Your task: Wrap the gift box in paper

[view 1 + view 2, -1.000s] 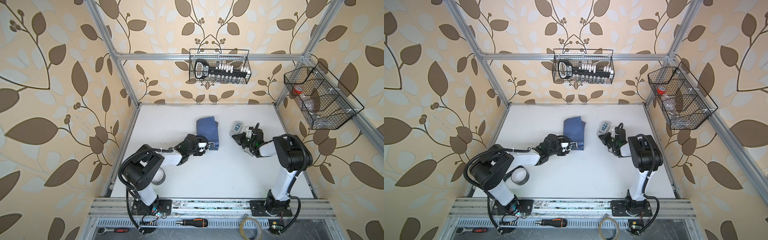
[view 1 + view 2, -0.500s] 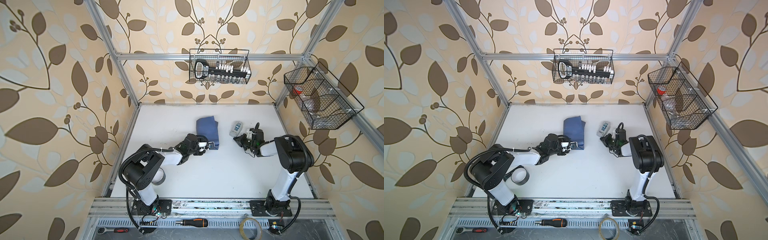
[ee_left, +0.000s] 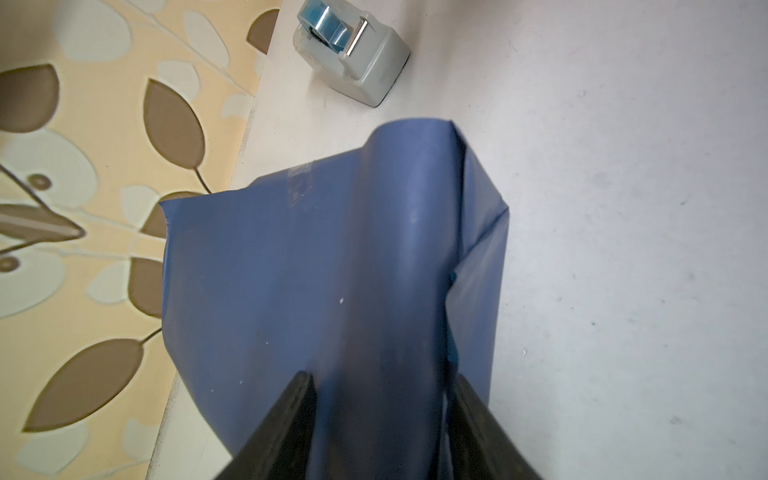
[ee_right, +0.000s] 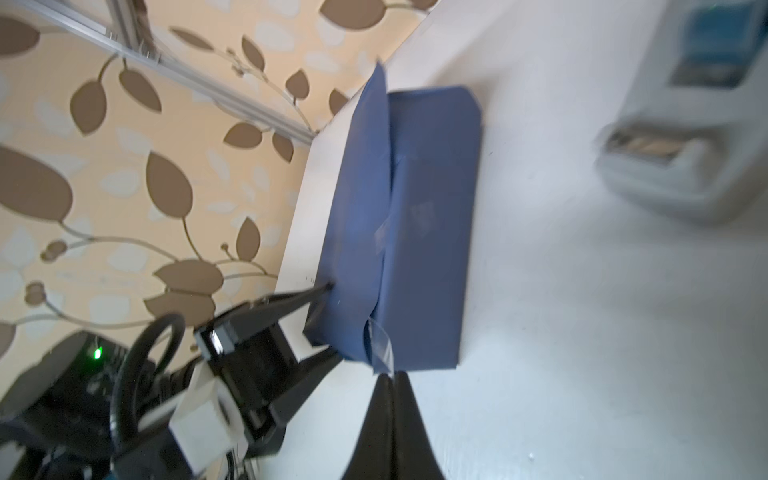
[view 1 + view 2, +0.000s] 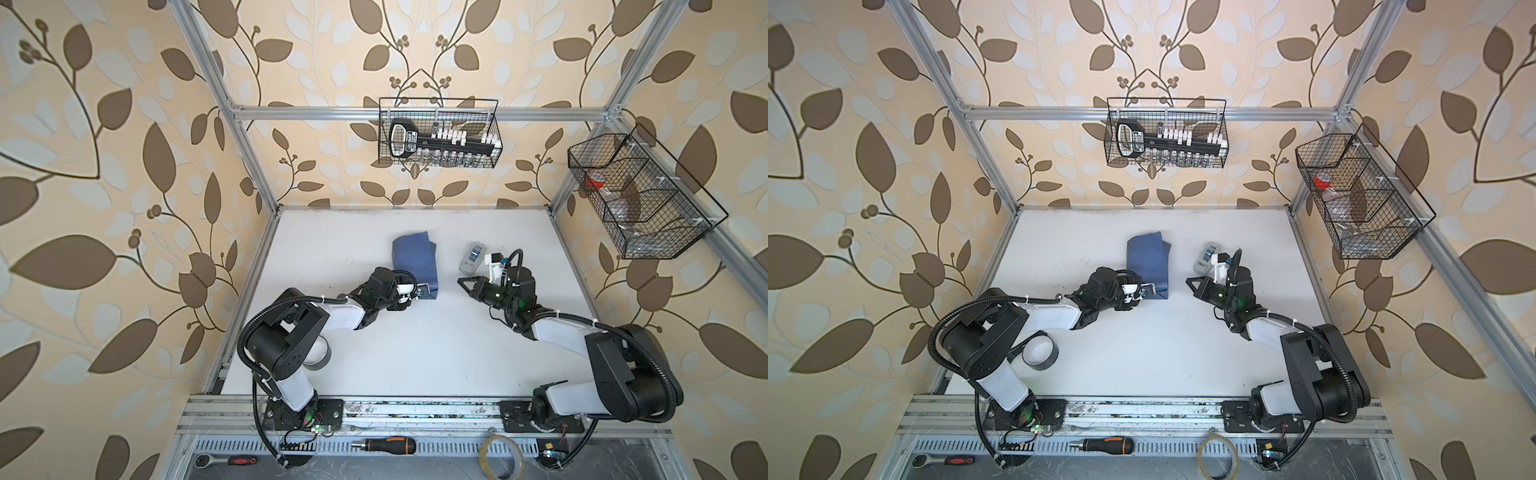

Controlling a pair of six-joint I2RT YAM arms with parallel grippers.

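The gift box is hidden inside the paper (image 5: 411,262) (image 5: 1144,262), a dusky-blue parcel on the white table with a taped seam (image 4: 382,237) along its top. My left gripper (image 5: 424,291) (image 3: 382,378) is closed across the parcel's near end, one finger on each side of it. My right gripper (image 5: 461,281) (image 4: 388,376) is shut just right of that end, clear of the parcel. A short strip of clear tape (image 4: 380,347) sticks up from its tips. The paper's far end (image 3: 415,137) stands loose and open.
A grey tape dispenser (image 5: 471,257) (image 3: 357,54) sits just behind the right gripper. A black tape roll (image 5: 1038,353) lies by the left arm's base. Wire baskets (image 5: 440,133) (image 5: 640,199) hang on the back and right walls. A screwdriver (image 5: 384,445) and tape ring (image 5: 498,457) lie on the front rail.
The right gripper has moved left from the tape dispenser toward the parcel's near end. The left gripper and the parcel have stayed put.
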